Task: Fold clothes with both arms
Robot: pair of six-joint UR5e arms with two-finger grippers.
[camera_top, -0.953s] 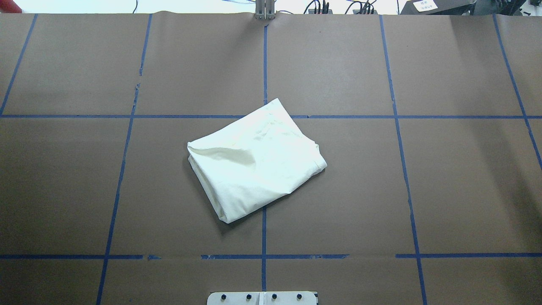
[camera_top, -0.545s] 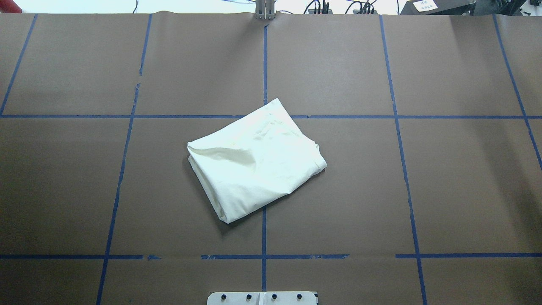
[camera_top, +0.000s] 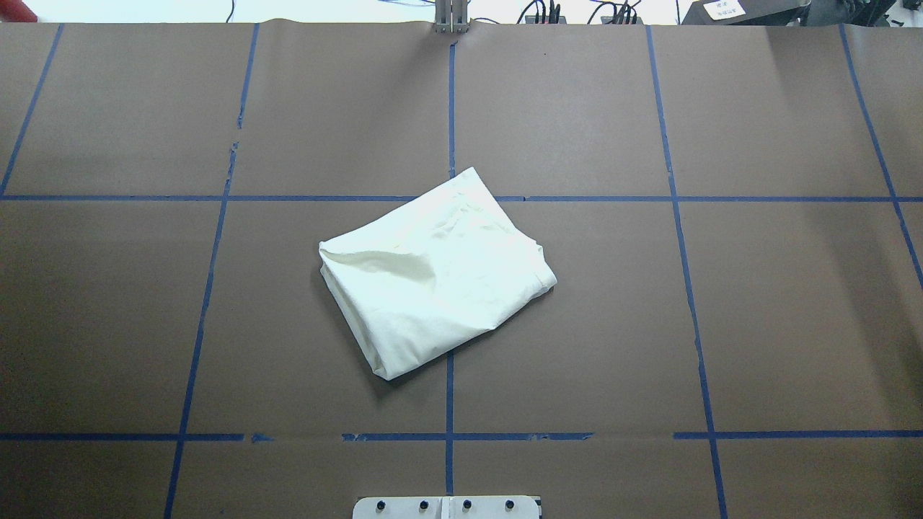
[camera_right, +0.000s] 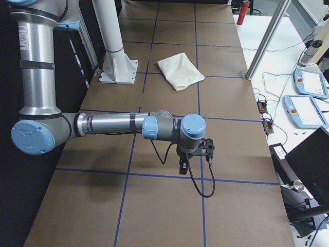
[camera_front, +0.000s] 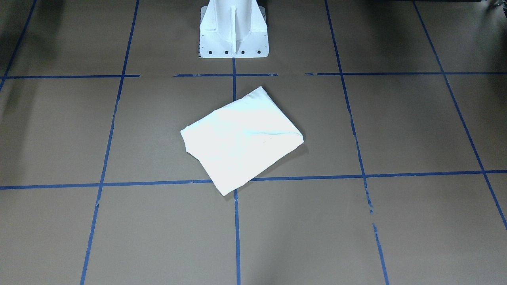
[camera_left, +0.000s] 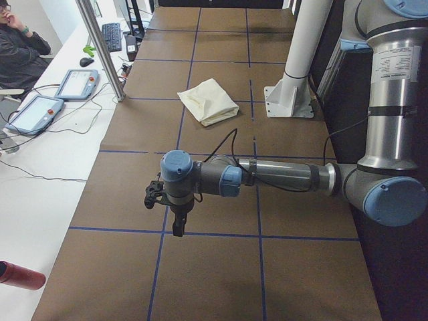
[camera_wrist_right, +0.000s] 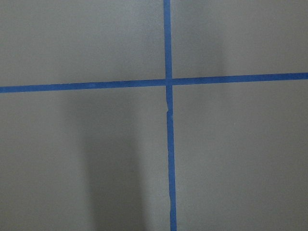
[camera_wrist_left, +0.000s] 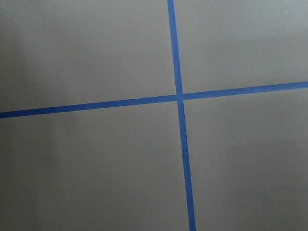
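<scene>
Folded T-shirt lies mid table, well apart from both grippers.
The left gripper hangs off to its left and the right gripper to its right; I cannot tell how far open either is.

The cream T-shirt lies folded into a skewed rectangle, plain side up, midway along the worktop. The left arm and right arm stretch low over opposite ends, well apart from it.

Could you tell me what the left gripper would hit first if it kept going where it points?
The left gripper points down; probably bare table paper near a blue tape crossing.
</scene>
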